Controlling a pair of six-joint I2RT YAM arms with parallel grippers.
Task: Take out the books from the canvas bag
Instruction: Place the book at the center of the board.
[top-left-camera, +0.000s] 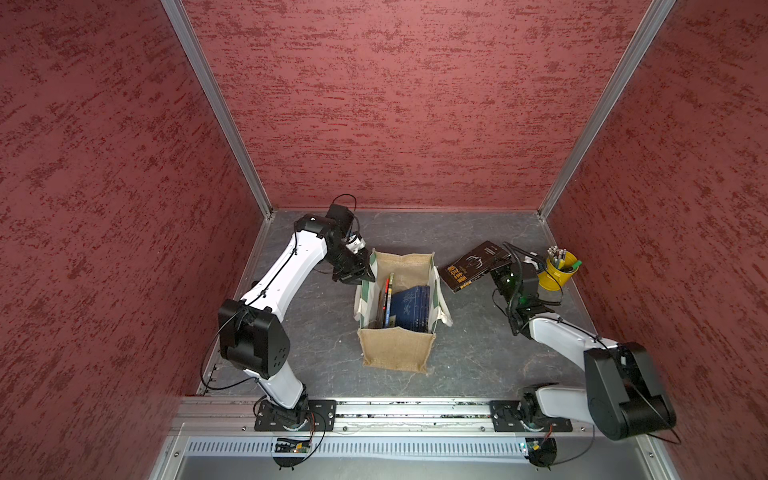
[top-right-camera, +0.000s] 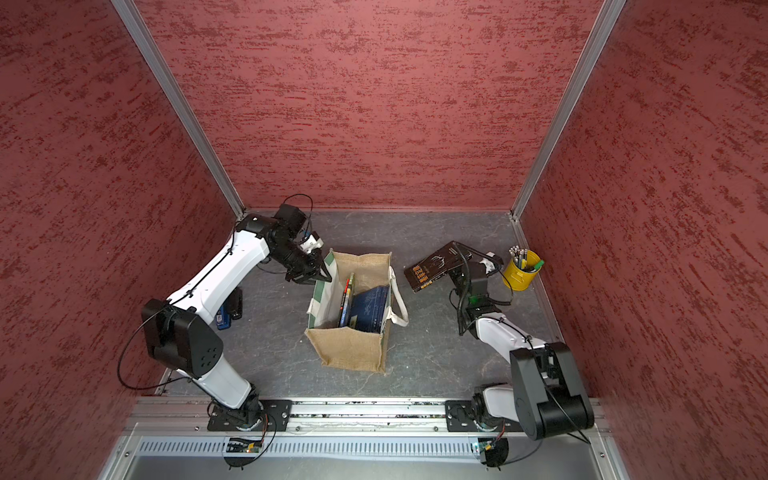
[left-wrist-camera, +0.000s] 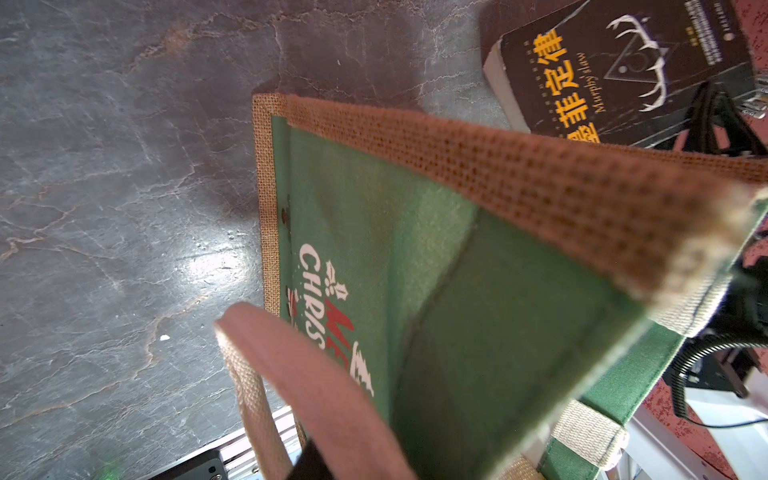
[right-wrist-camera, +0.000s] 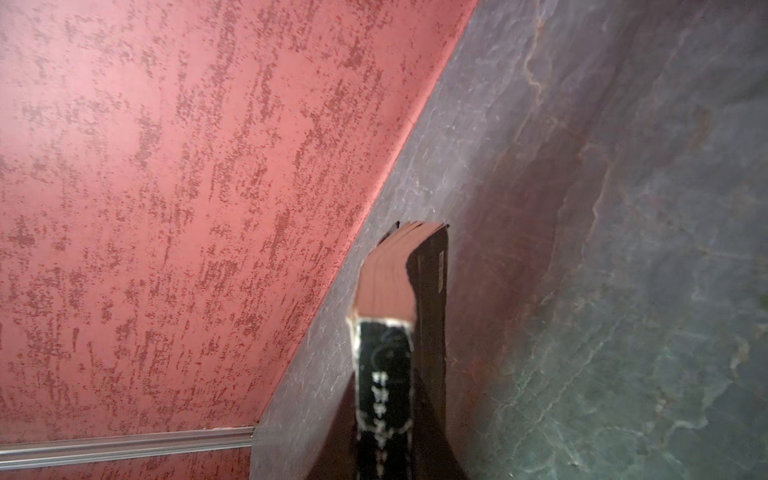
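Book in black (top-left-camera: 469, 266), clamped by right pincer (top-left-camera: 504, 259), points lengthwise at canvas bag (top-left-camera: 395, 351); left pincer (top-left-camera: 367, 271) is part open at its rim.

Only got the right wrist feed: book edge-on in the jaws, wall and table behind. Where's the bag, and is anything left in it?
Observer: The canvas bag stands open mid-table. It is apart from the black book, which the right gripper holds tilted. Navy books and a few thinner ones are still inside.
Operator: Left arm?
Observer: The left gripper is at the bag's far rim corner on its own side. I can't tell whether it pinches the rim.
Operator: Anything beside my wrist?
Observer: A yellow pencil cup stands just past it, toward the wall on that side.
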